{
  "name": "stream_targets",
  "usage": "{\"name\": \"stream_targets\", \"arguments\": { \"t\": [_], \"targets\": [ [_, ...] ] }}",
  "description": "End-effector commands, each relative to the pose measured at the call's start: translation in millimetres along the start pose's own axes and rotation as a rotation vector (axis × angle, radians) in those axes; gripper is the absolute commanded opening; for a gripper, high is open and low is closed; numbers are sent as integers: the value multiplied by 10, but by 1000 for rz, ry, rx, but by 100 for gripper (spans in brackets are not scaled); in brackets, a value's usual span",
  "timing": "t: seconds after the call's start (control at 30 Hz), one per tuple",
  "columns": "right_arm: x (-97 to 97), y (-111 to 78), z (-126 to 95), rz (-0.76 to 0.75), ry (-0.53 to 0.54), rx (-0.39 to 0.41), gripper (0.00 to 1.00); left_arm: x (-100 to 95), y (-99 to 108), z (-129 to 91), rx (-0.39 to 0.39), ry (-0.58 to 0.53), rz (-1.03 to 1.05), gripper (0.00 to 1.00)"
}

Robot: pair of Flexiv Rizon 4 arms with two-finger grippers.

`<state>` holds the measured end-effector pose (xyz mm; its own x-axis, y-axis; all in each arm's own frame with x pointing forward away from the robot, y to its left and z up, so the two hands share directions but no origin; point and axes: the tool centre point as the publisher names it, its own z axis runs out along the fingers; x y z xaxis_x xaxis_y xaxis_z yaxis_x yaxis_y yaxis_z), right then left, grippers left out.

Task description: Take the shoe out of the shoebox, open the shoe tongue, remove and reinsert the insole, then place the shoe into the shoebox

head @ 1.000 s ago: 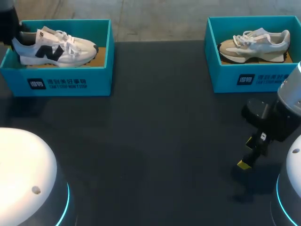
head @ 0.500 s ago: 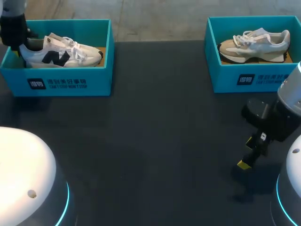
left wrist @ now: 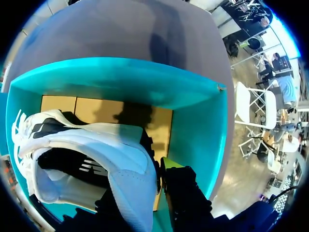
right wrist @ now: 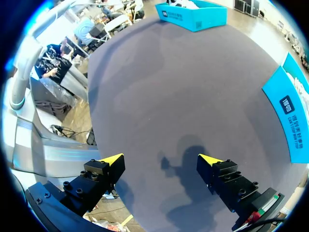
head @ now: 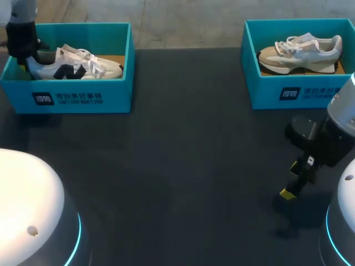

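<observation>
With its heel pinched in the left jaws, the white shoe (head: 72,65) sits inside the left shoebox (head: 83,98) at the far left corner of the worktop (head: 183,155). The left arm (head: 22,36) comes down at the box's outer end. In its wrist view one finger (left wrist: 186,193) stands outside the heel and the other appears to be down inside the collar, so the left jaws read as clamped on the heel wall. The shoe's long axis runs along the box's length, heel at the jaws, toe pointing toward the middle of the worktop, laces uppermost. Any lift or release turns on that heel-end hold, with the toe free at the far end of the shoe.

The right arm (head: 327,138) hangs low over the near right of the worktop, well apart from the shoe. The right jaws are spread wide over bare surface and hold nothing. A second shoebox (head: 294,93) at the far right holds a beige shoe (head: 299,52). By position, the work falls to the left arm.
</observation>
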<state>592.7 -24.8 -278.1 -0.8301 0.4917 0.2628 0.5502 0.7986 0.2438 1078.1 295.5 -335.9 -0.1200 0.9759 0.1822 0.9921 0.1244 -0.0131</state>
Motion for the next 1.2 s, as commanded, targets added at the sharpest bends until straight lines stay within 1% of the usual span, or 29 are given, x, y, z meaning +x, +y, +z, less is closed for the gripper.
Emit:
{"name": "stream_targets", "arguments": {
  "t": [0.03,0.2,0.6,0.77,1.2],
  "targets": [
    [10,-9,7,-1,-2,-1,100,58,58,-10,31,-16,3,0],
    [10,-9,7,-1,-2,-1,100,65,-32,28,37,-10,14,0],
    [10,-9,7,-1,-2,-1,100,22,-78,126,70,-1,11,0],
    [10,-9,7,-1,-2,-1,100,5,-89,212,83,15,5,0],
    [10,-9,7,-1,-2,-1,100,-11,-118,352,99,35,-10,0]
  ]
}}
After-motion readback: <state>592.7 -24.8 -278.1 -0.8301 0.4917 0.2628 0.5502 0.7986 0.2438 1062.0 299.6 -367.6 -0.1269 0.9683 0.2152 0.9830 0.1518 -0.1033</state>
